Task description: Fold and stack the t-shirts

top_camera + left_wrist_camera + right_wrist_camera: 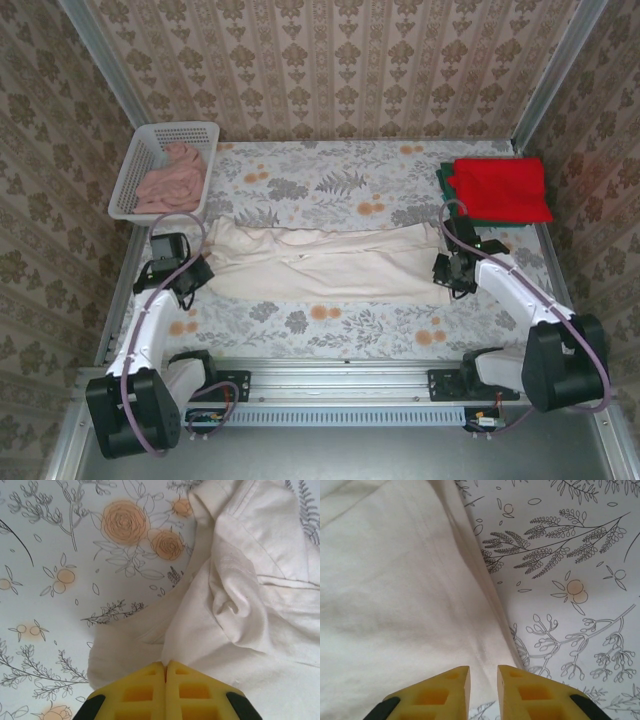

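Observation:
A cream-white t-shirt [320, 262] lies as a long band across the middle of the table. My left gripper [198, 278] sits at its left end, and in the left wrist view the gripper [166, 663] is shut, pinching a fold of the cream-white t-shirt [240, 605]. At the right end is my right gripper [447, 272]. In the right wrist view its jaws [484, 669] stand slightly open just above the edge of the shirt [395, 605], holding nothing. A folded red t-shirt [500, 188] rests on a dark green t-shirt [444, 178] at the back right.
A white lattice basket [135, 170] at the back left holds a pink cloth [172, 178]. The floral tablecloth [330, 180] covers the table. Patterned walls close in the left, back and right sides.

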Robot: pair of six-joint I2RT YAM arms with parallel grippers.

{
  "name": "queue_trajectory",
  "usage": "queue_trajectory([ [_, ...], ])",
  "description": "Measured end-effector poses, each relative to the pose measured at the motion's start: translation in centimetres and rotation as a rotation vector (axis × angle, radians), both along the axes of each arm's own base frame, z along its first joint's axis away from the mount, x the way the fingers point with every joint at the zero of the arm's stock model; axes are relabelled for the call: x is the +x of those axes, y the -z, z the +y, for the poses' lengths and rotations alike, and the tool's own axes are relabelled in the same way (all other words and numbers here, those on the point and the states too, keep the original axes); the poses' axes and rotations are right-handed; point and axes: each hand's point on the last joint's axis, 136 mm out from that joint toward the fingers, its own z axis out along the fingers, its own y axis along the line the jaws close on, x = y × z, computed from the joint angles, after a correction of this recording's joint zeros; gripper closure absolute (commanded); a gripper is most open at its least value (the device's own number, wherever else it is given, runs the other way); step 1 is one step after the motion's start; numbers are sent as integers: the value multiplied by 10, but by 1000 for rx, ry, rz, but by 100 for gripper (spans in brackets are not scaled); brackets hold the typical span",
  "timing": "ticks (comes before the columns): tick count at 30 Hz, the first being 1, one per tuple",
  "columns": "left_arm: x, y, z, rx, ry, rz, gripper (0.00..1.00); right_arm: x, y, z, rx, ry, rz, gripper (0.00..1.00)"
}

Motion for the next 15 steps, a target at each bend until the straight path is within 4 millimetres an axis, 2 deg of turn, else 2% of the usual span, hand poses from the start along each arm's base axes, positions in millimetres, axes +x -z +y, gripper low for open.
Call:
queue_trajectory([
  [2,-1,5,-1,-5,2,18,100,1,13,-2,-9,-1,53,59],
  [5,-2,11,-1,-7,2,40,100,8,35,-2,-10,4,130,58],
  [6,-3,11,-1,-7,2,40,100,11,39,-2,-3,5,139,60],
  [7,-3,12,-1,-7,1,42,100,13,42,-1,0,6,142,67],
  [8,-3,12,-1,-7,1,43,100,16,43,0,3,6,143,73],
  [9,-3,12,-1,-7,1,41,100,20,42,1,6,4,139,75],
  [12,-3,12,1,-7,-3,39,100,32,38,2,7,1,118,76],
  [15,-2,12,1,-7,-4,39,100,34,36,2,8,1,106,76],
])
